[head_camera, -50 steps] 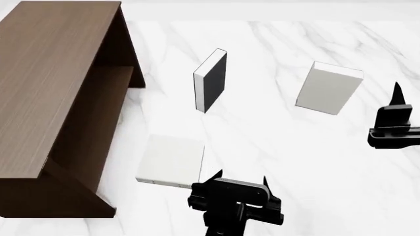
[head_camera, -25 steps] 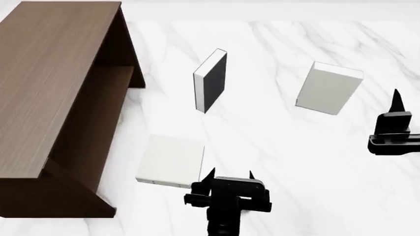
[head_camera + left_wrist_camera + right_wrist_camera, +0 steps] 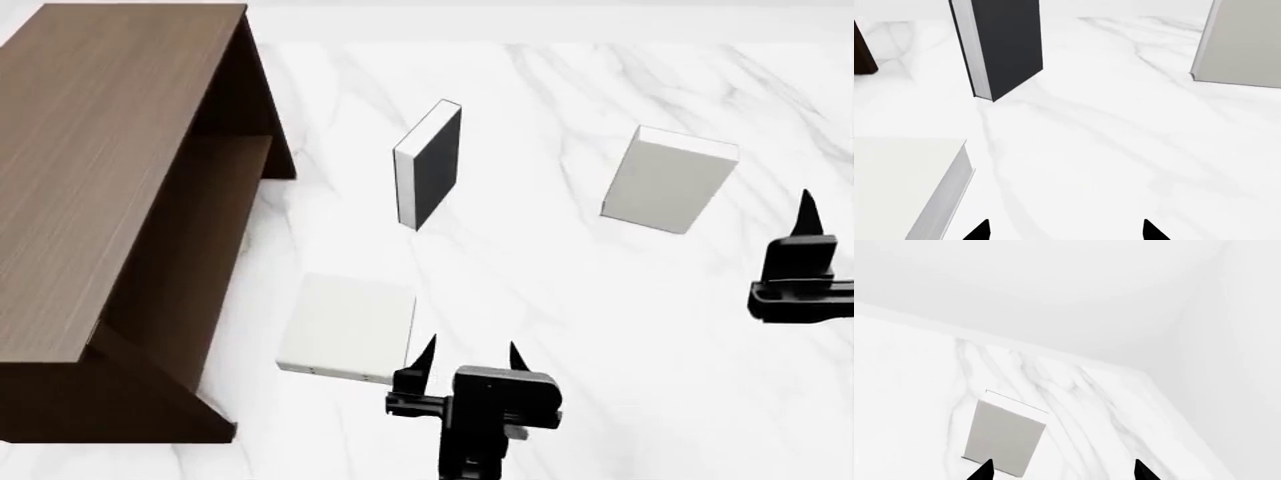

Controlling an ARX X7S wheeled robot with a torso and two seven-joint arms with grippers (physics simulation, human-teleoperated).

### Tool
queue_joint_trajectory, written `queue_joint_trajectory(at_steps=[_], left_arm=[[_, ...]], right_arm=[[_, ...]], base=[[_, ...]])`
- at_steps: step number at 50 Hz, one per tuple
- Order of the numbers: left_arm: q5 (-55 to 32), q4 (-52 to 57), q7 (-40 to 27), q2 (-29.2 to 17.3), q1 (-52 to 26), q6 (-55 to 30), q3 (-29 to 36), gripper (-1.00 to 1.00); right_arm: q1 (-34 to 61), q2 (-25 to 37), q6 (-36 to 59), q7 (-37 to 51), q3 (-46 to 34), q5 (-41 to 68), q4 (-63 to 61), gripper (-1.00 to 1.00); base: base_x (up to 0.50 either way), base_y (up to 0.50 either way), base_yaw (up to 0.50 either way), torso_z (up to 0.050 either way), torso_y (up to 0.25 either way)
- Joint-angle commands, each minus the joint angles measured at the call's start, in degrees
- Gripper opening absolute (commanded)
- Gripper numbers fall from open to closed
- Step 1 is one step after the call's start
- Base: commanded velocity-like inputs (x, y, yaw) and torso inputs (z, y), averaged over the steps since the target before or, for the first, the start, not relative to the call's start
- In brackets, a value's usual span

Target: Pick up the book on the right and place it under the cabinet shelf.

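Between the two black fingertips of the right gripper [image 3: 1062, 471] is only white marble; the tips stand apart and hold nothing. Only the points of these fingers show in the right wrist view, the rest is cut off. From the head camera the right gripper [image 3: 802, 262] is partly outside the picture, and one single tip is seen there. The book [image 3: 1004, 439] stands upright on the floor [image 3: 914, 370], ahead of the right fingertips and closer to one of them, not touching. Seen from the head, the book [image 3: 667, 180] is beyond the right gripper and well apart from it.

The left gripper [image 3: 467, 368] also has its fingers apart and empty, near the corner of the flat pale book [image 3: 347, 326]. The black book [image 3: 429, 163] stands between. The cabinet shelf [image 3: 200, 240] is far on the left side, inside the cabinet [image 3: 94, 150]; its inner part is dark and hard to make out.
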Motion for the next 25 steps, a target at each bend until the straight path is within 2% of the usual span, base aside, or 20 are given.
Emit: queue_joint_trajectory(at_steps=[1,12,25], left_arm=[[-16.54,-8.15,6.17,-0.01,-4.79,7.21,6.41,1.0],[-17.83,-10.5,5.88,-0.01,-6.31,7.89,6.44,1.0],[-17.24,-15.32,-2.17,-0.01,-7.54,11.23,6.19,1.0]], right_arm=[[-0.38,0.22,-0.23,0.35,-0.26,0.02,-0.29,1.0],[-0.24,0.22,0.78,-0.09,0.24,0.79,-0.38,1.0],[-0.97,0.22,-0.57,-1.35,-0.07,0.67,-0.33,1.0]], base=[[0.01,0.0,0.0,0.0,-0.012],[0.01,0.0,0.0,-0.004,-0.007],[0.0,0.0,0.0,-0.002,-0.005]])
